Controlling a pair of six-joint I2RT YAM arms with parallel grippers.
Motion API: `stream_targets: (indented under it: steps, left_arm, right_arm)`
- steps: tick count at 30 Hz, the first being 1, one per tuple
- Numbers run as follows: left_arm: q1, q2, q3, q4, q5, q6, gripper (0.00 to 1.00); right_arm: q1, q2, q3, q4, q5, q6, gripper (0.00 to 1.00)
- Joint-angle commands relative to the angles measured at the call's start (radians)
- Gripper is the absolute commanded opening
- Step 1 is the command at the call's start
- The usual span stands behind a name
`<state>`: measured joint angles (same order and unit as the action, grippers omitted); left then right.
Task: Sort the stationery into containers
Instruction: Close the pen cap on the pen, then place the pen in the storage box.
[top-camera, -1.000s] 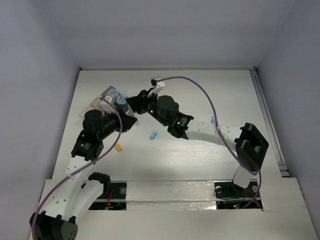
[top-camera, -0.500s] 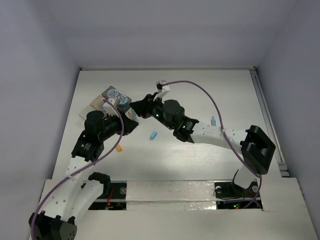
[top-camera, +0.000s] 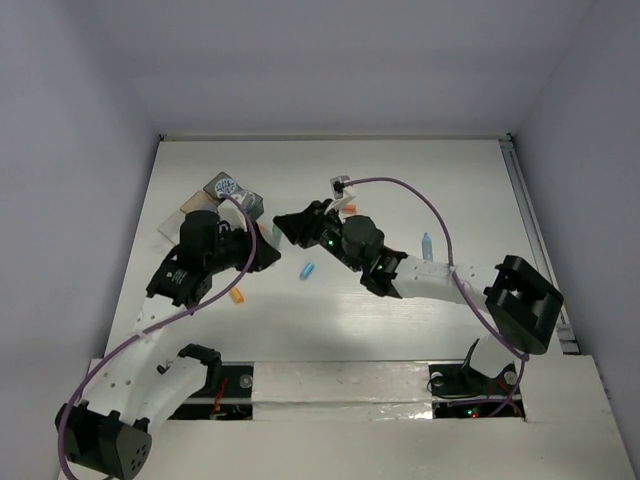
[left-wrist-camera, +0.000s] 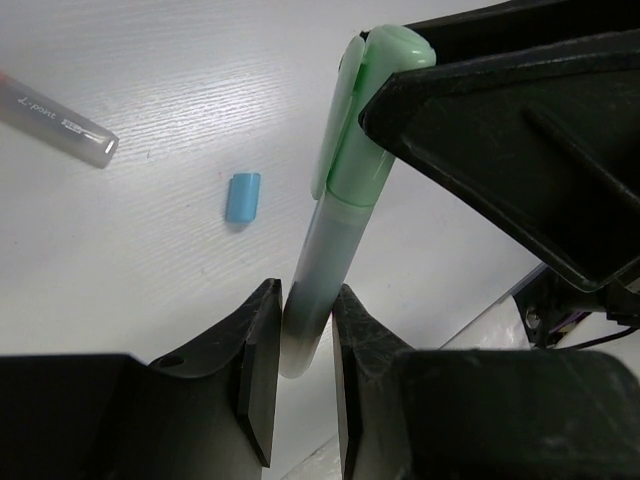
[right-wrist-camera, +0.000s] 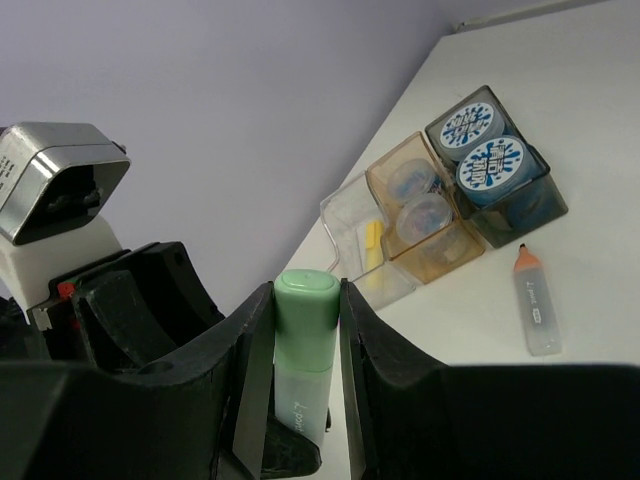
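- Left claw (left-wrist-camera: 300, 340): fingers nearly together, pinching the translucent barrel end of a green-capped pen (left-wrist-camera: 345, 170). Both pads sit against the barrel.
- Right claw (right-wrist-camera: 306, 325): narrowed onto the same pen's pale green cap, with one finger on each side of it.
- The pen bridges the two claws, off the surface (left-wrist-camera: 150, 260), cap in the right claw and barrel in the left.
- Left wrist view: a small blue cap (left-wrist-camera: 242, 196) lies on the surface below the pen, just to the left of it and apart from it.
- Beyond the right claw, on its left side, three containers stand pressed together in a row.
- Dark grey box (right-wrist-camera: 525, 205), nearest the right claw: holds two round blue-patterned tubs (right-wrist-camera: 492, 162).
- Tan tray (right-wrist-camera: 452, 250), middle of the row: holds two translucent cups (right-wrist-camera: 425, 212).
- Clear tray (right-wrist-camera: 345, 215), farthest from the right claw: holds a yellow item (right-wrist-camera: 372, 240); I cannot tell what kind.
- An orange-tipped translucent pen (right-wrist-camera: 533, 300) lies flat on the surface, just beside the grey box on the side nearer the right claw.
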<state>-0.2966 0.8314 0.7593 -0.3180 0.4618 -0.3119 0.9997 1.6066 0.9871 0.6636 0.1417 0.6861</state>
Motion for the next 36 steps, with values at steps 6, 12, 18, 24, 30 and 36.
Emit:
stream_targets:
  steps: [6,12,18,24,30,36]
  left_arm:
    - [0.014,0.040,0.248,0.439,-0.233,-0.043,0.00]
    - [0.004,0.086,0.354,0.424,-0.284,-0.010,0.00]
    - [0.004,0.100,0.233,0.456,-0.276,-0.090,0.00]
    - [0.019,0.086,0.111,0.428,-0.374,-0.162,0.00]
    - [0.122,0.100,0.055,0.407,-0.453,-0.278,0.00]
    - [0.296,0.058,-0.023,0.346,-0.595,-0.406,0.00]
  right_arm:
    - [0.111,0.078,-0.105,-0.190,-0.353,0.061,0.00]
    - [0.120,0.101,-0.122,-0.142,-0.346,0.096,0.00]
    - [0.053,-0.106,-0.146,-0.182,-0.246,0.061,0.67]
    - [-0.068,-0.406,-0.203,-0.262,-0.202,0.004,0.91]
    - [-0.154,-0.556,-0.219,-0.487,-0.148,-0.160,0.92]
    - [-0.252,-0.651,-0.281,-0.575,-0.062,-0.214,0.92]
